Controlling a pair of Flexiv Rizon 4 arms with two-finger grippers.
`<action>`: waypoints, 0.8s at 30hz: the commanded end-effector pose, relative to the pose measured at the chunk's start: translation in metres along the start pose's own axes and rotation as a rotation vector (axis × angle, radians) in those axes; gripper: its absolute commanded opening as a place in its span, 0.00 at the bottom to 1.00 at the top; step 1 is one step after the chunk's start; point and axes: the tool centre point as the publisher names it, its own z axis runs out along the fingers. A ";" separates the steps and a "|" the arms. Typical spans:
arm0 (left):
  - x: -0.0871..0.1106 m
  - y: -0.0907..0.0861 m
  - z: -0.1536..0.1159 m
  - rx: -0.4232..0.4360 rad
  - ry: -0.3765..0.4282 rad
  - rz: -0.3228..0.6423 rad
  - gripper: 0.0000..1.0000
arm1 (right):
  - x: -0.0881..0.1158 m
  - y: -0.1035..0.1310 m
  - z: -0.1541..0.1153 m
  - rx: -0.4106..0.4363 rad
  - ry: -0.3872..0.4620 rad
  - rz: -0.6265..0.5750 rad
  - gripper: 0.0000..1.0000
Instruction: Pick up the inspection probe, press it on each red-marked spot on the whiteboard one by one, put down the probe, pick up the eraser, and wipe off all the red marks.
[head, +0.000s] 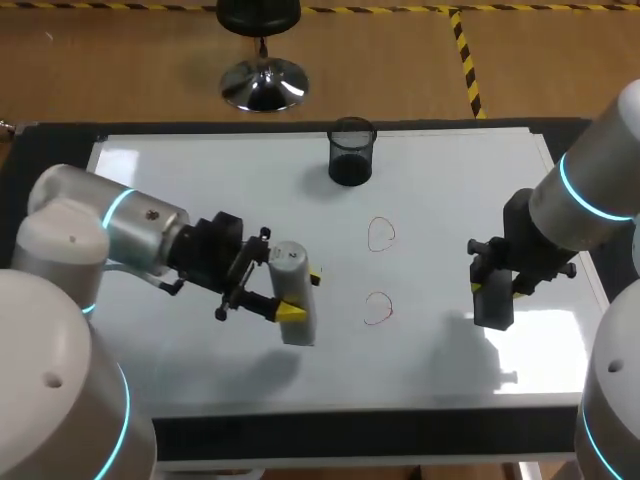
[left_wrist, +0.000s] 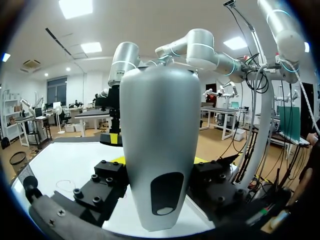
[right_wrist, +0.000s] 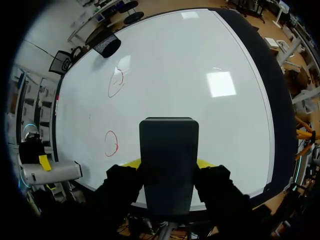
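Left arm (head: 105, 228) and right arm (head: 592, 182) are pale grey, cyan-ringed, each with a black, yellow-tipped claw (head: 301, 295).

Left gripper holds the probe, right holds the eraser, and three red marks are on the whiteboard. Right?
No: the head view shows two red marks, not three: the far mark and the near mark. The left gripper does hold the probe, the right gripper the eraser.

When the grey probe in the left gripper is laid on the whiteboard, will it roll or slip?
The probe looks rounded and tapered, so on its side it would probably roll in a curve. Its smooth shell may slip a little in the left gripper under pressure. It looks rigid, so bending seems unlikely.
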 end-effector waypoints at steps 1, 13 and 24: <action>-0.009 0.001 0.014 0.005 -0.004 0.005 0.00 | -0.001 0.000 0.000 -0.001 0.003 -0.001 0.00; -0.029 0.002 0.043 0.007 0.003 0.020 0.00 | -0.001 0.000 0.000 -0.001 0.003 -0.001 0.00; -0.050 0.013 0.061 0.020 0.002 -0.010 0.00 | -0.001 0.000 0.000 -0.001 0.003 -0.001 0.00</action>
